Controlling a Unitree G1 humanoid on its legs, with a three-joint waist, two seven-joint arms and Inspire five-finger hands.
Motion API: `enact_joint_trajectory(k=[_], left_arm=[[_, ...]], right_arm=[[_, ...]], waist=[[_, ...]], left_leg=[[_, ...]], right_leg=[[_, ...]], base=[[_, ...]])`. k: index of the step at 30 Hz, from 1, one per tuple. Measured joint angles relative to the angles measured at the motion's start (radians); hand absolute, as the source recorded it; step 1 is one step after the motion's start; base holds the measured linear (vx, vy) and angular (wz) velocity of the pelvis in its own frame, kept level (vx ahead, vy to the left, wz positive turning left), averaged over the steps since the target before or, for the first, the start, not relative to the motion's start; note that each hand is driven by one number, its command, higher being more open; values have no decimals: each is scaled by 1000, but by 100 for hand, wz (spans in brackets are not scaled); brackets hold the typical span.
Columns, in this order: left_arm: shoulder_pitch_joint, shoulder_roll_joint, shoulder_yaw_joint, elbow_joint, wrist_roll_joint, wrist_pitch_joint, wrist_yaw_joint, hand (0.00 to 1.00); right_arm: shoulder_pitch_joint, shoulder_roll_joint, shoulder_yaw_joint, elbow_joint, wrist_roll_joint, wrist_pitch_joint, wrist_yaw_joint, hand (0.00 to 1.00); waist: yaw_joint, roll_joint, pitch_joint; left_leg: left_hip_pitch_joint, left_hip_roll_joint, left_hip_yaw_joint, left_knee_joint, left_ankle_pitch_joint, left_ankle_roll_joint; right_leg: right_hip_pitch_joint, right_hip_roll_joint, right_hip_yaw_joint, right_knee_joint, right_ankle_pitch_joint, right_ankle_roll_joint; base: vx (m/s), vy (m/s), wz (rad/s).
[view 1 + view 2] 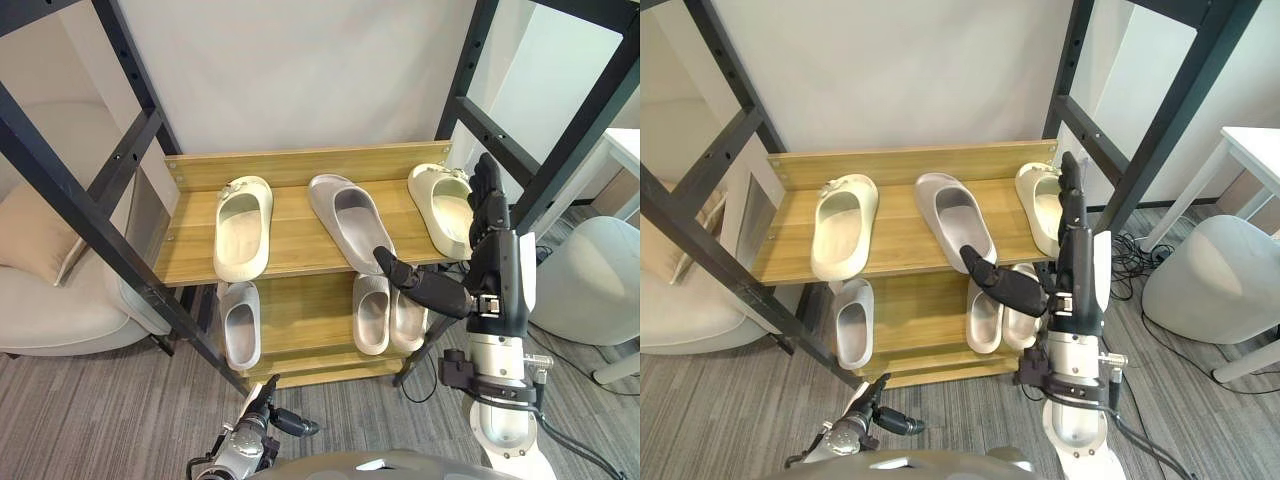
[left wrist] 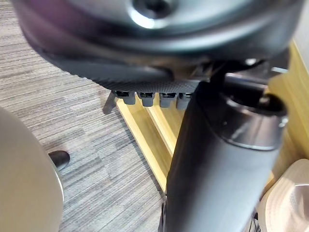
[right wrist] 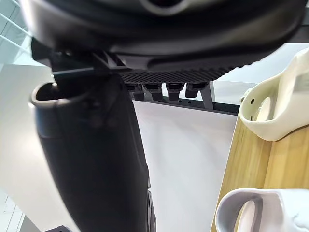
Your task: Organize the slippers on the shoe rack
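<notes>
The right robot hand (image 1: 493, 268) is raised in front of the rack (image 1: 300, 252), fingers (image 1: 487, 200) straight and spread from the thumb (image 1: 425, 285), holding nothing. The left robot hand (image 1: 262, 420) hangs low near the floor; it is open.

All six slippers sit on the rack. On the top shelf (image 1: 195, 255), the near cream slipper (image 1: 440, 205) lies just behind the right robot hand's fingers. The grey slipper (image 1: 350, 220) lies skewed beyond the thumb tip. The far cream slipper (image 1: 243, 225) is well away on the thumb's side. On the lower shelf (image 1: 300, 320), a pair (image 1: 388, 312) lies side by side beneath the thumb, and a lone grey slipper (image 1: 240, 322) rests well off to the thumb's side.

Getting the slippers onto the rack looks done, but the sorting is not. The two cream slippers are split by the grey one between them. That grey slipper's likely mate is alone on the shelf below. What seems left is to bring the mates together and straighten the skewed one. The empty hand looks best placed to start on the top shelf.
</notes>
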Motion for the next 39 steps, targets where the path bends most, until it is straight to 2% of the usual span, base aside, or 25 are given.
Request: enact_joint_trajectory(k=[6, 11, 19, 34, 39], left_arm=[[0, 1, 2, -9, 1, 0, -13, 100], [1, 0, 45, -21, 1, 0, -29, 100], [8, 1, 81, -36, 1, -1, -46, 100], [16, 3, 119, -46, 1, -9, -55, 100], [17, 5, 119, -46, 1, -15, -65, 100]], right_arm=[[-87, -53, -77, 9, 32, 0, 31, 100], [-165, -77, -169, 77, 41, 0, 46, 100], [-216, -144, -261, 160, 79, 1, 78, 100], [-366, -266, -258, 311, 164, 1, 177, 100], [-395, -330, -174, 400, 194, 2, 209, 100]], waist=[[1, -2, 2], [2, -12, 14], [2, -9, 19], [8, 2, 28], [8, 2, 28]], left_leg=[[-25, -1, -27, 2, 0, 0], [-44, -3, -51, 1, 0, 0], [-63, -7, -72, 1, 0, 0], [-95, -13, -96, 6, -1, 1], [-98, -15, -97, 6, -1, 2]], right_leg=[[0, 1, -29, -16, 1, -1], [0, 3, -50, -28, 1, -2], [-1, 2, -71, -43, 3, -5], [-22, 0, -79, -47, 5, -8], [-21, 0, -82, -53, 11, -6]], base=[[23, -30, 14], [15, -20, 12], [7, -3, 8], [-3, 7, 3], [-4, 5, 1]])
